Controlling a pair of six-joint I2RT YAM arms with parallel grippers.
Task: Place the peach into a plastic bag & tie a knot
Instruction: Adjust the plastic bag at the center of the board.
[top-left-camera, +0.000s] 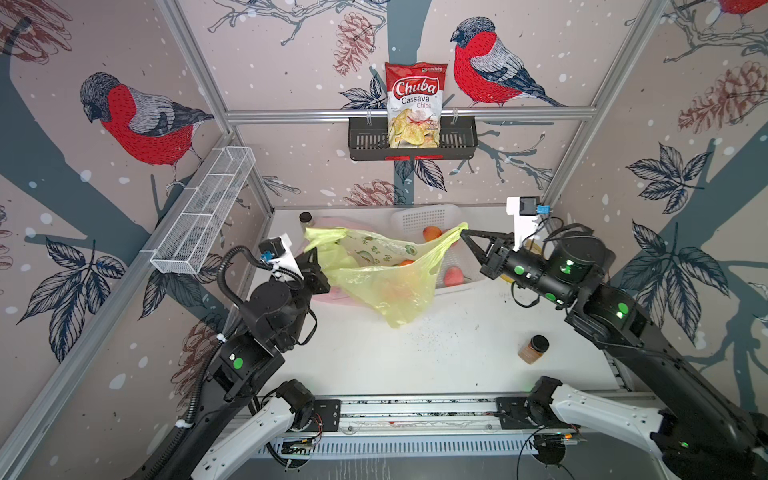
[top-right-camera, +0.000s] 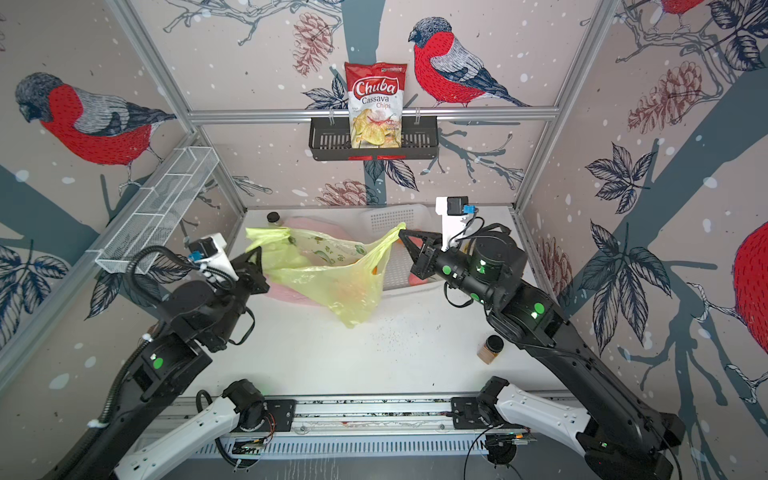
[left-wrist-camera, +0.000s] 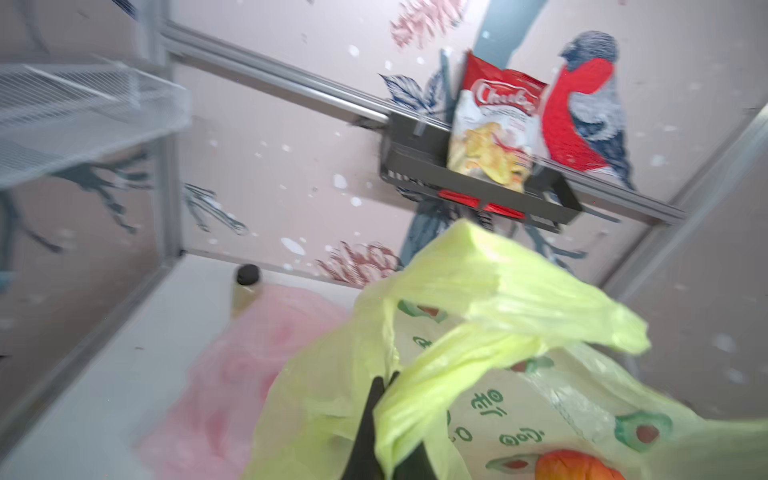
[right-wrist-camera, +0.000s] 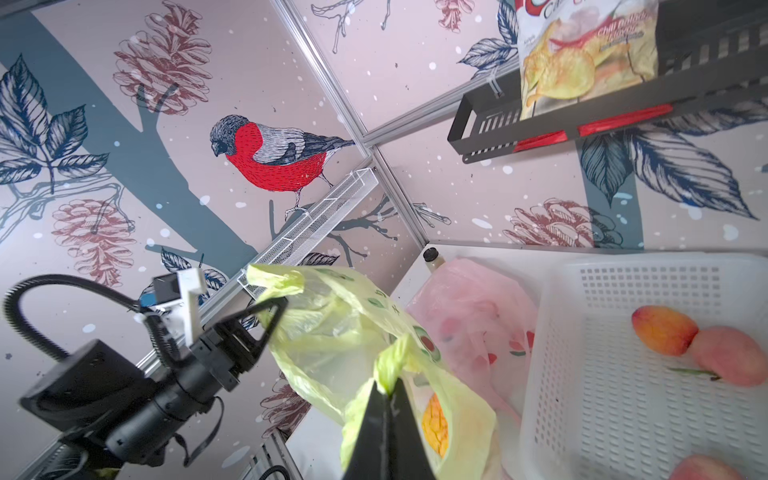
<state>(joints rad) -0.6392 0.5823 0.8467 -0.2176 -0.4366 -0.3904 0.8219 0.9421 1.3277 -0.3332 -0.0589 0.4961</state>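
A yellow-green plastic bag (top-left-camera: 386, 286) (top-right-camera: 332, 282) hangs stretched between my two grippers above the white table. My left gripper (top-left-camera: 313, 251) (left-wrist-camera: 386, 376) is shut on one bunched handle. My right gripper (top-left-camera: 463, 232) (right-wrist-camera: 388, 388) is shut on the other handle, twisted into a thin strip. A peach (left-wrist-camera: 577, 465) (right-wrist-camera: 434, 419) lies inside the bag, showing orange through the film. The bag's mouth sags open between the handles, and its lower corner reaches down towards the table.
A white basket (top-left-camera: 424, 218) (right-wrist-camera: 623, 415) behind the bag holds more peaches (right-wrist-camera: 665, 330). A pink bag (left-wrist-camera: 257, 340) lies under the left side, beside a capped bottle (top-left-camera: 306, 218). A spice jar (top-left-camera: 534, 349) stands at the front right. A chips bag (top-left-camera: 415, 104) sits in the wall rack.
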